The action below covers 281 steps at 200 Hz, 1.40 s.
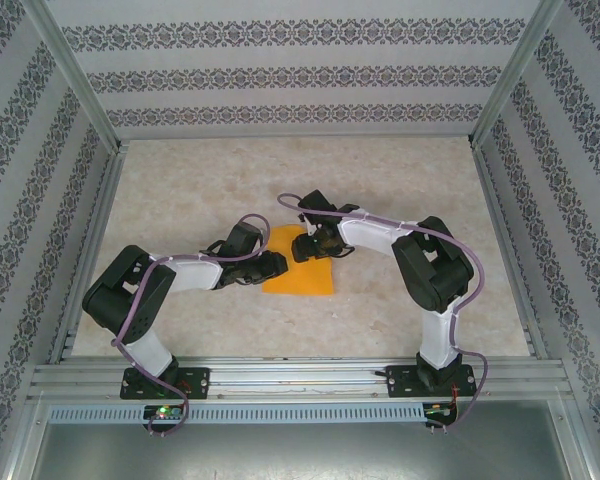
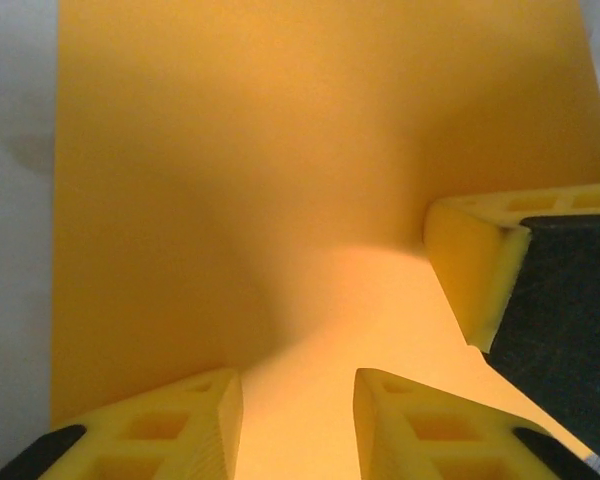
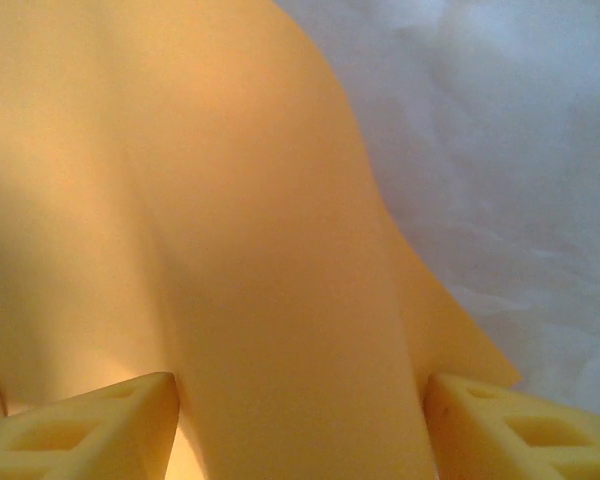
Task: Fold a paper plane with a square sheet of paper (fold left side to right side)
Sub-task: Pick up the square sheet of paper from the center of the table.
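The square sheet of paper is bright orange and lies on the table between the two arms. My left gripper rests on its left edge and my right gripper on its upper part. In the left wrist view the paper lies flat under my left gripper, whose yellow fingers stand a little apart with nothing pinched. A finger of the right gripper presses in from the right. In the right wrist view the paper bulges up as a ridge between the wide-set fingers of my right gripper, and a lower layer sticks out beside it.
The table is pale marbled stone, fenced by aluminium rails and patterned walls. Both arm bases are bolted to the near rail.
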### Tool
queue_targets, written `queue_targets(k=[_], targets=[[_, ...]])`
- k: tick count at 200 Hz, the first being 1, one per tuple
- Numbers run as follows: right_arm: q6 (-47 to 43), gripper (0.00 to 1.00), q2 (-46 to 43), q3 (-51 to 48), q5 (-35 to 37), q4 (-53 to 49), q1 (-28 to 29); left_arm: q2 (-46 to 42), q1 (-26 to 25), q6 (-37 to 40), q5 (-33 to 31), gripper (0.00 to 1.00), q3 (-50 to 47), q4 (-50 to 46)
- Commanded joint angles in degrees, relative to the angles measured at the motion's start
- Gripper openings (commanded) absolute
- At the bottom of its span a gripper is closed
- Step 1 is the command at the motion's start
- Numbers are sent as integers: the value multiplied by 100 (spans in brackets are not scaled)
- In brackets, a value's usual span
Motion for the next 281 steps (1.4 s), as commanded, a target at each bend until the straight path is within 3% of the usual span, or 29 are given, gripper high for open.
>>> queue_targets(k=[1,58,95,125,147,193,230,281], targets=[[61,59,-161,-58,-242,-134,10,34,40,24,-137,39,-167,-160],[140,36,-596,-414,-1461,436,-367,-883,146,485,-466,58,-196,-554],[93,30,-1138,-812,-2408,886,-747,-1901,594,816,-421,67,-504,-560],[-46,28,-1792,-1192,-3349,1257,-1146,-2874,1152,1071,324,81,-907,-57],[-111,27,-2392,-1486,-4144,1582,-1497,-3557,1432,1323,1278,100,-1241,762],[-445,25,-3576,-1653,-5423,1615,-1764,-4163,1506,1732,2787,100,-982,902],[-306,24,-4112,-1433,-6232,1666,-1705,-4058,1502,1797,3294,100,-746,1175],[-229,23,-4326,-1051,-6403,1672,-1180,-3628,1457,1410,3951,100,-419,2027]])
